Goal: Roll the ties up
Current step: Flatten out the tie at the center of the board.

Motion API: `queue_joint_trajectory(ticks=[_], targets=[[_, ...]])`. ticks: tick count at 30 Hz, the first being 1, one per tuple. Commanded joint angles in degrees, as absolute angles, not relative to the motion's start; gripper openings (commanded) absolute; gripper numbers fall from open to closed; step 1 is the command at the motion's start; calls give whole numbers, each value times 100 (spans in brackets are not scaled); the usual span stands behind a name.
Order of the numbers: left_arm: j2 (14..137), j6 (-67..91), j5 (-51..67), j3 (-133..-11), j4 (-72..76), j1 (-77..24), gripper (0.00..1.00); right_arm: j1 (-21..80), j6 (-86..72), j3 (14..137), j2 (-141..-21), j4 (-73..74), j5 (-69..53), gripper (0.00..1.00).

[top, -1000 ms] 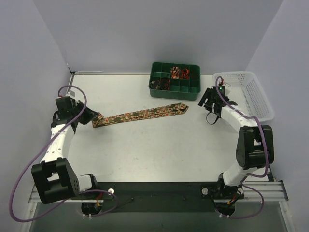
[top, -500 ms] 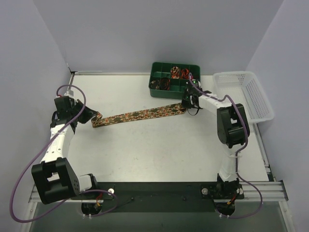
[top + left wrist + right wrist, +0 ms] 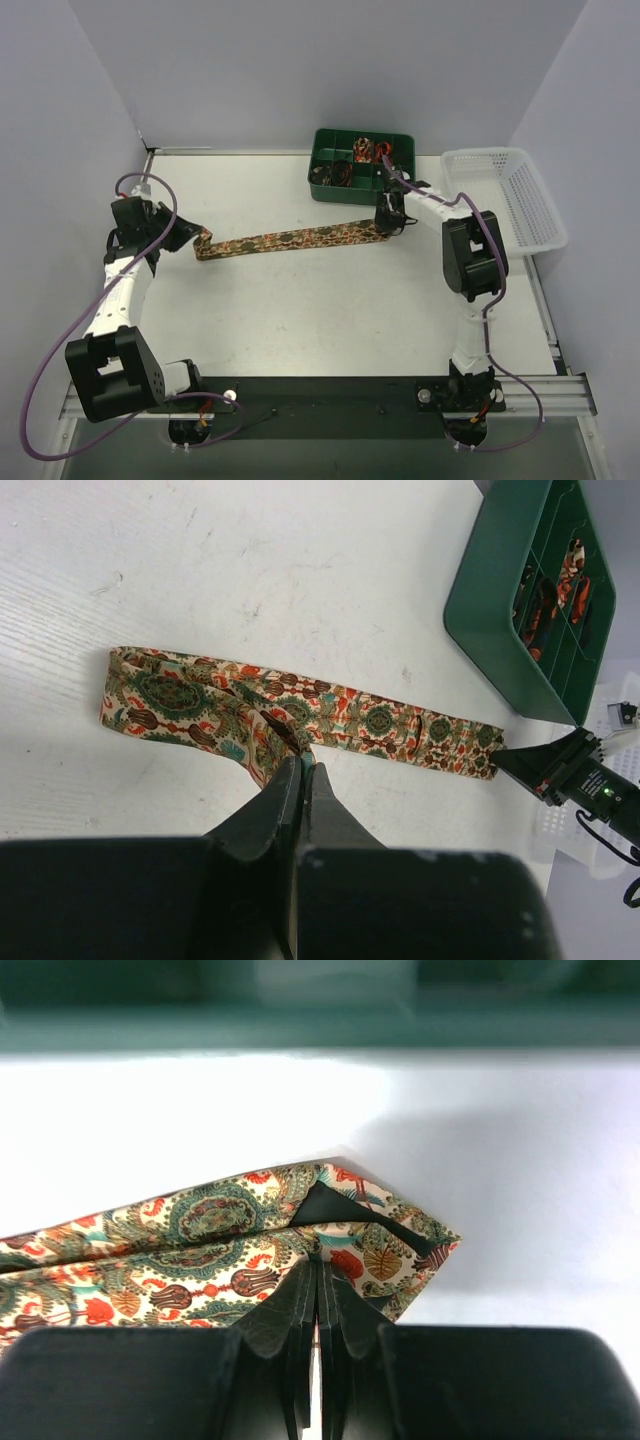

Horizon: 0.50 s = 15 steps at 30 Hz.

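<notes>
A: Biggest first, quick. Table (image 3: 300,320)?

B: White, seen from the top view. White basket (image 3: 540,215) hangs off its edge at 2 o'clock. Green tray (image 3: 340,192) sits at 1 o'clock, with coiled ties (image 3: 365,150) in its back compartments.

A: The loose one?

B: One tie (image 3: 290,238) lies flat, stretched across mid-table. Its long axis runs roughly 9 to 3, with the wide end tipped a bit toward 2. The pointed wide tip is just in front of the tray, not touching it. The narrow end is over at 9.

A: Grippers?

B: Each is on an end. Left gripper (image 3: 300,765) has its fingers together, pinching the tie's near edge close to the narrow end, and the fabric puckers up there. Right gripper (image 3: 318,1265) has its fingers pressed together on the pointed tip, with the dark lining showing at the fold.

A: What does the next move turn on?

B: My read is that the strip runs straight between the two grips. From the left fingers the tie lies toward 3, from the right fingers toward 9. Neither arm is nearer, since each holds its own end. Rolling has to go along that axis and hasn't begun, as no coil has formed on this tie. The likely risk is the cloth slipping out of a thin pinch.
</notes>
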<state>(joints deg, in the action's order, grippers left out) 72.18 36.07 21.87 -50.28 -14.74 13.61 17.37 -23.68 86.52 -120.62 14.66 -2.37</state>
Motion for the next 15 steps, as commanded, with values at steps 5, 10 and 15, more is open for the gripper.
queue_joint_trajectory(ticks=[5, 10, 15], targets=[[7216, 3805, 2672, -5159, -774, 1292, 0, 1609, -2092, 7885, -11549, 2970, 685, 0], [7295, 3876, 2742, -5107, -624, 1038, 0, 1354, -2197, 7384, -11031, 3190, 896, 0], [7295, 3937, 2865, -5045, -554, 967, 0, 1160, -2303, 6901, -10575, 3612, 1291, 0]])
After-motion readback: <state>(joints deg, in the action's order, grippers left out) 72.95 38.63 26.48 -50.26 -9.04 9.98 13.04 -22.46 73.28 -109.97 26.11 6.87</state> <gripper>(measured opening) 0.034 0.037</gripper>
